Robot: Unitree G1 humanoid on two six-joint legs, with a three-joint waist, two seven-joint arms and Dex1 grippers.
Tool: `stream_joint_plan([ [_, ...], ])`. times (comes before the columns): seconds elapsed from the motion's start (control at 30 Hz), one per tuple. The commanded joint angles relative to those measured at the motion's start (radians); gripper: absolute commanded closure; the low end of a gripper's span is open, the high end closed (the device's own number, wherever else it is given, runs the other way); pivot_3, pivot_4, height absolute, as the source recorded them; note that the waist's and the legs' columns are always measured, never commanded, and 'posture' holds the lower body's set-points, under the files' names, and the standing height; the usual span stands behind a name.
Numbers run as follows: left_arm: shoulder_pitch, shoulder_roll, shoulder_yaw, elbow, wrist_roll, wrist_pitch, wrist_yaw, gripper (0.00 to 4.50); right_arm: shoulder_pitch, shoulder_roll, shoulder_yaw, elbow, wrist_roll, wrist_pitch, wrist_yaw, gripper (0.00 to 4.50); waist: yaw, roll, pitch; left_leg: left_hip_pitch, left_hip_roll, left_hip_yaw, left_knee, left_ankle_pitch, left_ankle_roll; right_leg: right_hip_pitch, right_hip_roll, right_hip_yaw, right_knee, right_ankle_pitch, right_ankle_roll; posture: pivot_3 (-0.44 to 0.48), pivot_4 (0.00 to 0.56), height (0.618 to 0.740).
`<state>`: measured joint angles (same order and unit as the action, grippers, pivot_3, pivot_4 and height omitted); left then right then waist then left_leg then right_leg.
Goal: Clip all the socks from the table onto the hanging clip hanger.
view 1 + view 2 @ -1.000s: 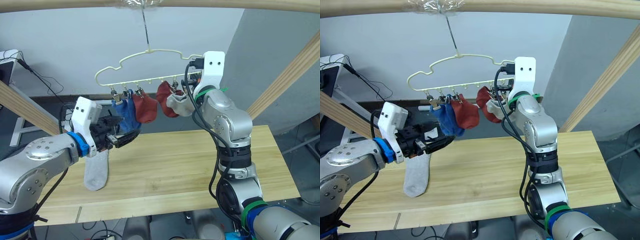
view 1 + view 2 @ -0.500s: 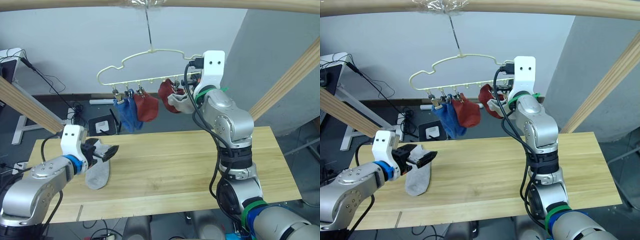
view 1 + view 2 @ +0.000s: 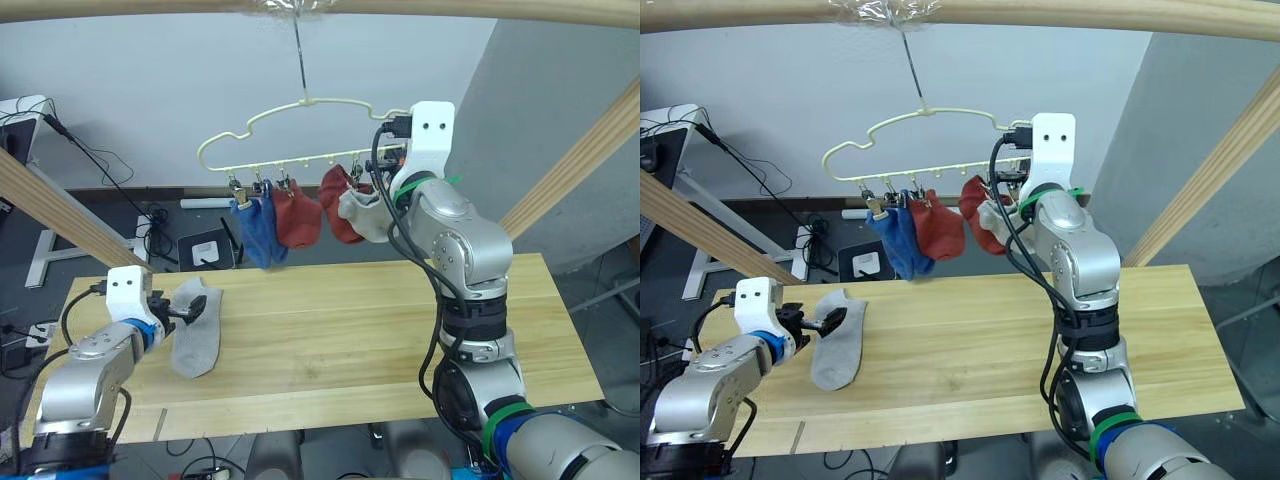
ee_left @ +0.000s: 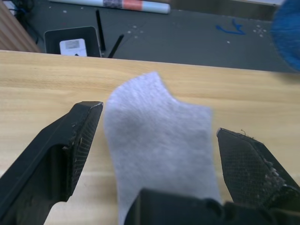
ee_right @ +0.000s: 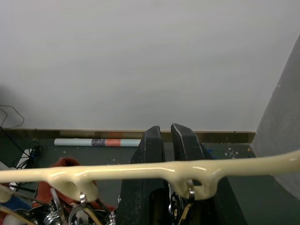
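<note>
One light grey sock (image 3: 196, 328) lies flat on the table (image 3: 330, 330), toward the robot's left end. The left gripper (image 3: 186, 313) sits low over that sock with its two black fingers (image 4: 61, 152) spread wide, one on each side of the sock's far end, so the cloth lies between them and is not pinched. In the left wrist view the sock runs back under the gripper along the wood, and neither finger presses on it.

Above the table the pale yellow clip hanger (image 3: 300, 135) hangs by its hook from a wire under a wooden beam (image 3: 320, 8). Four socks are clipped along its lower bar: one blue sock (image 3: 256, 228) at the end nearest the left gripper, a rust red sock (image 3: 299, 217) beside it, then a second red sock (image 3: 341, 210) and a grey sock (image 3: 362, 213) close to the right gripper.

The right gripper (image 5: 165, 140) is raised at the hanger's right end. In the right wrist view its fingers stand pressed together just behind the yellow wire, with a metal clip (image 5: 190, 193) in front of them; whether they pinch anything cannot be told.

Beyond the table, on the dark floor, lie a black pad (image 3: 205, 250) and cables (image 3: 95, 165).
</note>
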<state>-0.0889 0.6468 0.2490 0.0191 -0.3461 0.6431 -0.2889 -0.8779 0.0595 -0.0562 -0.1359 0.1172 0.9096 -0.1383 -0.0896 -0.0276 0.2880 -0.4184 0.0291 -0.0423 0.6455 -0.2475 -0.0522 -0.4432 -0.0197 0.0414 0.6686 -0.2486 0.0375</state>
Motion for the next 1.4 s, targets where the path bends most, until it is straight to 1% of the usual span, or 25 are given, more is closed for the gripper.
stream_joint_plan([
  [0.03,-0.035,-0.009,-0.009,0.088,0.039,-0.046,-0.022,0.01,-0.002,0.001,-0.002,-0.065,-0.003,0.008,-0.006,4.5,-0.001,0.0,0.0,0.0,0.0,0.0,0.0,0.0,0.0,0.0,0.0,0.0,0.0,0.0,0.0,-0.148,0.321,0.74],
  [0.17,-0.109,-0.031,-0.004,0.238,0.056,-0.079,-0.042,0.01,0.003,-0.002,-0.005,-0.084,-0.008,0.029,-0.009,4.5,-0.003,0.0,0.001,0.0,0.0,0.0,0.0,0.0,0.0,-0.001,0.0,0.0,0.003,0.0,0.0,-0.164,0.329,0.74],
  [0.33,-0.139,-0.044,-0.005,0.314,0.075,-0.106,-0.06,0.01,0.004,0.0,-0.006,-0.098,-0.011,0.044,-0.008,4.5,-0.014,0.0,0.001,0.001,0.0,0.0,0.001,0.0,0.0,-0.001,0.0,0.001,0.004,0.0,0.0,-0.171,0.333,0.74],
  [0.43,-0.169,-0.058,-0.011,0.375,0.084,-0.084,-0.056,0.01,0.005,0.003,-0.007,-0.103,-0.013,0.052,-0.007,4.5,-0.017,0.0,0.001,0.001,0.0,0.0,0.001,0.0,0.0,-0.001,0.0,0.0,0.005,0.0,0.0,-0.172,0.334,0.74],
  [0.57,-0.178,-0.071,-0.045,0.397,0.098,-0.028,-0.071,0.01,0.007,0.005,-0.008,-0.111,-0.014,0.061,-0.006,4.5,-0.019,0.0,0.001,0.002,0.0,0.0,0.001,0.0,0.0,-0.001,0.0,0.001,0.007,0.0,0.0,-0.175,0.336,0.74],
  [0.77,-0.173,-0.078,-0.061,0.388,0.116,-0.016,-0.078,0.01,0.007,0.008,-0.009,-0.117,-0.015,0.068,-0.008,4.5,-0.02,0.001,0.002,0.004,0.0,0.0,0.001,0.0,0.0,0.0,0.0,0.001,0.009,0.0,0.0,-0.18,0.335,0.74],
  [0.87,-0.162,-0.074,-0.066,0.378,0.12,-0.015,-0.087,0.58,0.009,0.012,-0.009,-0.12,-0.016,0.07,-0.01,4.5,-0.021,0.001,0.002,0.004,0.0,0.0,0.001,0.0,0.0,0.0,0.0,0.001,0.009,0.0,0.0,-0.18,0.333,0.74],
  [1.07,-0.149,-0.071,-0.057,0.365,0.121,-0.008,-0.091,2.47,0.009,0.017,-0.009,-0.121,-0.015,0.071,-0.011,4.5,-0.025,0.002,0.002,0.004,0.0,0.0,0.001,0.0,0.0,0.0,0.0,0.001,0.009,0.0,0.0,-0.176,0.33,0.74],
  [1.27,-0.138,-0.074,-0.052,0.352,0.115,0.004,-0.093,4.24,0.011,0.023,-0.009,-0.121,-0.016,0.07,-0.011,4.5,-0.028,0.002,0.002,0.005,0.0,0.0,0.001,0.001,0.0,0.0,0.001,0.001,0.01,0.0,0.0,-0.174,0.33,0.74],
  [1.3,-0.135,-0.075,-0.051,0.348,0.112,0.006,-0.096,4.46,0.011,0.024,-0.009,-0.121,-0.016,0.071,-0.012,4.5,-0.028,0.002,0.002,0.005,0.0,0.0,0.001,0.001,0.0,0.0,0.001,0.001,0.01,0.0,0.0,-0.177,0.33,0.74],
  [1.4,-0.13,-0.076,-0.051,0.34,0.105,0.011,-0.106,4.46,0.012,0.026,-0.008,-0.123,-0.017,0.073,-0.013,4.5,-0.029,0.002,0.002,0.005,0.0,0.0,0.001,0.001,0.0,0.0,0.001,0.002,0.01,0.0,0.0,-0.18,0.332,0.74],
])
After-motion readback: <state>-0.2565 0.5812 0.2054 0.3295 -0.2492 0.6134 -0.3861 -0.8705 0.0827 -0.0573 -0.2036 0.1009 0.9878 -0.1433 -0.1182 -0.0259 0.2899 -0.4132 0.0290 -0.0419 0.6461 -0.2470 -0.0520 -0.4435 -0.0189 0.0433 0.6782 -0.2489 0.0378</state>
